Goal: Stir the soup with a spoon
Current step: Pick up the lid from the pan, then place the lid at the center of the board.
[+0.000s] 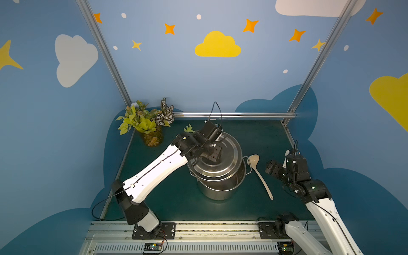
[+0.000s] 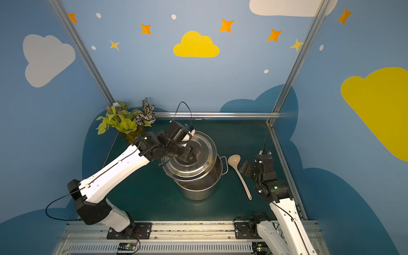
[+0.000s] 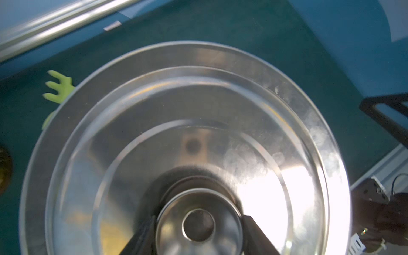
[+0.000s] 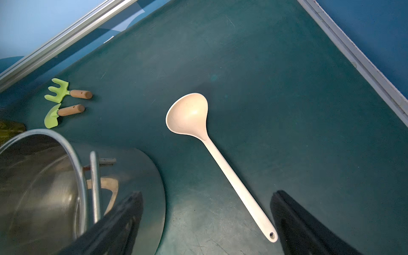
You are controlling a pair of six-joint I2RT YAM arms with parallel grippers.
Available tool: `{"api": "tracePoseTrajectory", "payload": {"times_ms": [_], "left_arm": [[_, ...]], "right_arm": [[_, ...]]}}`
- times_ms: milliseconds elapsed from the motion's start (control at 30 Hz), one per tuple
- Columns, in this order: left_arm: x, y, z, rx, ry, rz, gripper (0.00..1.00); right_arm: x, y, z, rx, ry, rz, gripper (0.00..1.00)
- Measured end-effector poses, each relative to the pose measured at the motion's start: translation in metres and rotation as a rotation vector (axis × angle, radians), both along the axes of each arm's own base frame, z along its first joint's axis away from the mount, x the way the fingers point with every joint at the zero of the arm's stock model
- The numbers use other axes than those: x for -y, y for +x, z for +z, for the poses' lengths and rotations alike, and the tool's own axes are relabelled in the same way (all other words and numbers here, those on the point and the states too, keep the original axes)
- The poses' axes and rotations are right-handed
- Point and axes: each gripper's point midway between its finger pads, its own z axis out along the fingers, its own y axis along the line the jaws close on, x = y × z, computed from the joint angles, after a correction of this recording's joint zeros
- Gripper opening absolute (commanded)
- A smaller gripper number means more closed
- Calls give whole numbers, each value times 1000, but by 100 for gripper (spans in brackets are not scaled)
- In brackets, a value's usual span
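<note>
Green mat [image 1: 176,198], one spoon [image 4: 222,163], one pot [image 1: 220,189], one lid [image 1: 220,163]

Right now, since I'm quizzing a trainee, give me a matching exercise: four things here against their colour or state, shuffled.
Things:
1. lid
2. spoon
3. pot
4. rake

States:
A. cream, lying flat beside the pot
B. green, with a wooden handle
C. clamped in the left end effector, tilted
D. standing, partly uncovered

Pairs: 1-C, 2-A, 3-D, 4-B
</note>
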Motion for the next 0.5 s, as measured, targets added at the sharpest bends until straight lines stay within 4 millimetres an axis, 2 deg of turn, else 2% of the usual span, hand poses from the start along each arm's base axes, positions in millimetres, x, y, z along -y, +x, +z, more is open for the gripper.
{"api": "tracePoseTrajectory", "payload": {"times_ms": [100,200,233,367,433,500], "left_arm": [[-51,17,13,30,-28,127,15],[-110,24,5,25,-31,275,15],[-137,23,-5,7,-28,344,15],[-206,11,-53,-80,-19,543,15],[-226,1,-82,-139,-16,613,16],[-236,-8,-112,-200,-15,655,18]], "right_arm": [[2,2,-5,-24,-7,-9,97],[4,3,-14,-54,-16,-16,97],[6,3,-19,-70,-20,-21,97],[12,-1,-36,-118,-36,-42,97],[15,-2,-42,-137,-40,-53,97],[17,-4,-50,-160,-43,-61,96]]}}
